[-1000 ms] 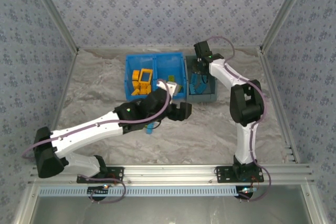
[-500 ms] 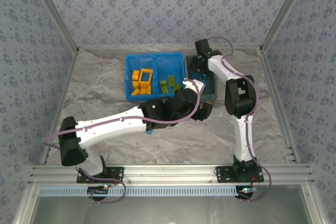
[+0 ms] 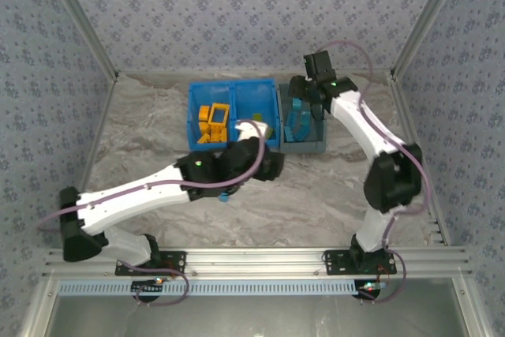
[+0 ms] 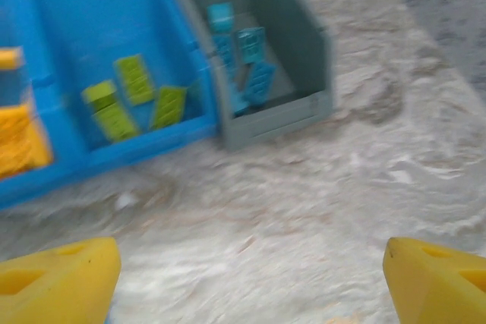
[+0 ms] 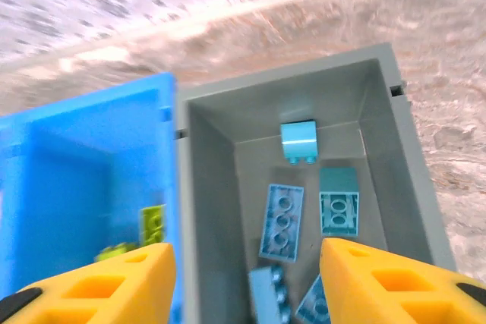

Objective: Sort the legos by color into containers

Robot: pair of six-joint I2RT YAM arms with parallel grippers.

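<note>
— Where is the right gripper (image 5: 244, 284) hanging?
— It is hovering over the grey bin (image 5: 380, 111). Its yellow fingers (image 5: 99, 286) are standing wide apart, with nothing between them.
— And what is lying in that bin?
— The light blue legos (image 5: 281, 221) are lying on its floor, several of them flat. One small block (image 5: 298, 142) is sitting near the end wall.
— Is the left gripper (image 4: 243, 286) carrying anything?
— No, its jaws are gaping as well, empty. It is hanging above the bare table (image 4: 342, 187), just in front of both containers.
— How are the containers sitting?
— The blue bin (image 3: 192, 112) is sitting right against the grey one, side by side. The orange legos (image 3: 213, 122) are lying heaped in its left compartment. The lime green legos (image 4: 133, 100) are lying in its right one.
— Is anything lying loose?
— From above, one small blue piece (image 3: 225, 195) is peeking out on the table beneath the left arm, and I cannot tell its shape
</note>
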